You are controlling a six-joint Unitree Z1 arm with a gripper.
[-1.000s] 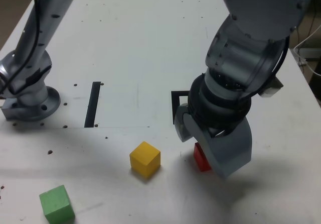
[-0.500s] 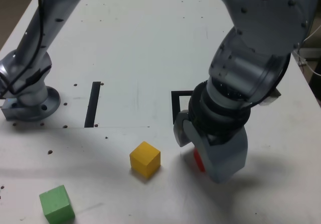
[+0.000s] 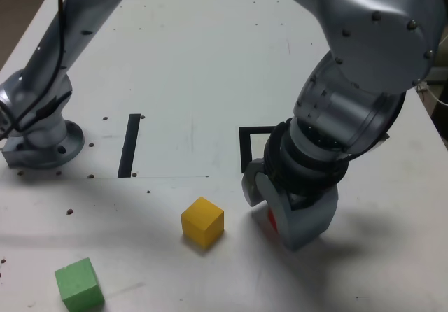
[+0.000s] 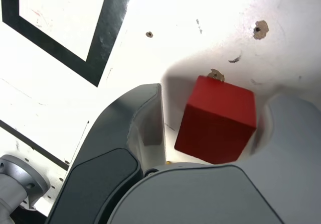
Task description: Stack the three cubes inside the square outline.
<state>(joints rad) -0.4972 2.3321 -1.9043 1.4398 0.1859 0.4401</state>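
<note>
The red cube [image 3: 271,220] [image 4: 215,121] lies on the white table just in front of the square outline [image 3: 246,147] [image 4: 108,38], mostly hidden by the arm in the exterior view. My gripper [image 3: 278,211] [image 4: 220,99] is lowered over it, open, with one jaw on each side; the wrist view shows a narrow gap between the cube and at least one jaw. The yellow cube [image 3: 202,221] rests toward the exterior view's left of the gripper. The green cube [image 3: 79,284] sits near the front left corner. The outline's white centre holds nothing where it shows.
A narrow black strip [image 3: 129,144] is marked on the table left of the outline in the exterior view. The arm's base [image 3: 40,141] is bolted at the table's left edge. Small screw holes dot the surface.
The gripper has dropped lower and shifted slightly left around the red cube, which now shows only as a sliver in the exterior view. The yellow and green cubes have not moved.
</note>
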